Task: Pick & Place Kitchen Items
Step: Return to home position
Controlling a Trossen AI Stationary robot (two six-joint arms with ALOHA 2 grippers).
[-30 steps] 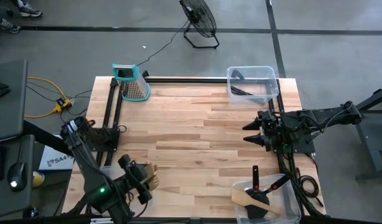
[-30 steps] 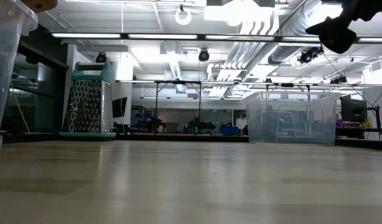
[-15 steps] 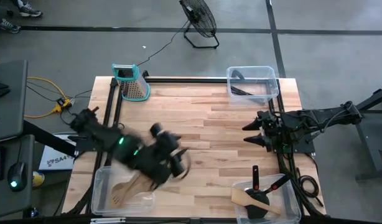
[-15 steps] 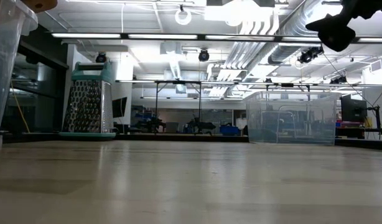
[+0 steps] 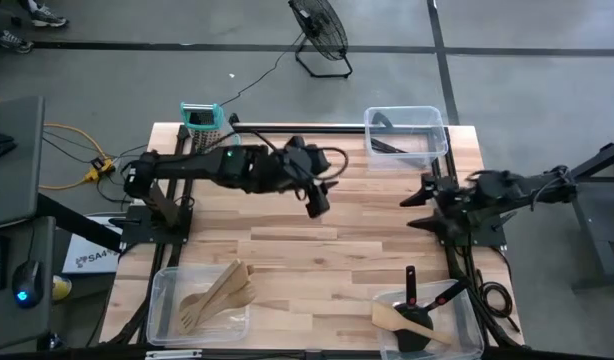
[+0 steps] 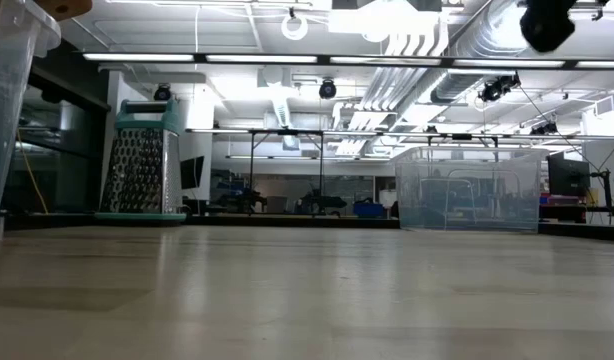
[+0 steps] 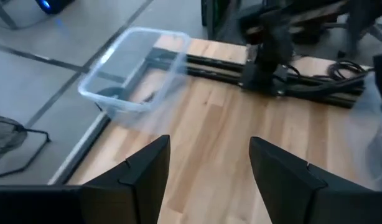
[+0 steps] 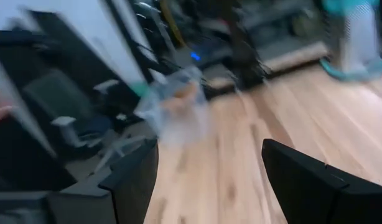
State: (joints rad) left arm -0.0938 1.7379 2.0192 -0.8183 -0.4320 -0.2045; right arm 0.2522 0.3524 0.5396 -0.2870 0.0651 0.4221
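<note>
3 clear plastic bins sit on the pale plank worktop (image 5: 317,260). The front-left bin (image 5: 159,300), at the corner shown lower left in the high view, holds a loose fan of pale wooden spoons and spatulas (image 5: 215,298), with their handles angled toward the worktop's middle. The front-right bin (image 5: 467,305) holds a pale wooden spatula (image 5: 394,318) overlapping a black turner (image 5: 417,336). It also holds a black-handled tool (image 5: 410,283) that reaches over the far rim, and a red-and-black handle (image 5: 444,294). The far-right bin (image 5: 407,113) holds thin black tools (image 5: 392,147). A metal box grater with a teal top (image 5: 200,117) stands at the far-left corner.

The left gripper (image 5: 318,204) hangs above the worktop's far half, near the middle, its arm stretched across from the left edge. Its 2 fingers (image 7: 141,174) are partly open with only bare wood between them. The right gripper (image 5: 411,212) is at the right edge, between the 2 right-hand bins, its fingers likewise apart and holding nothing.
</note>
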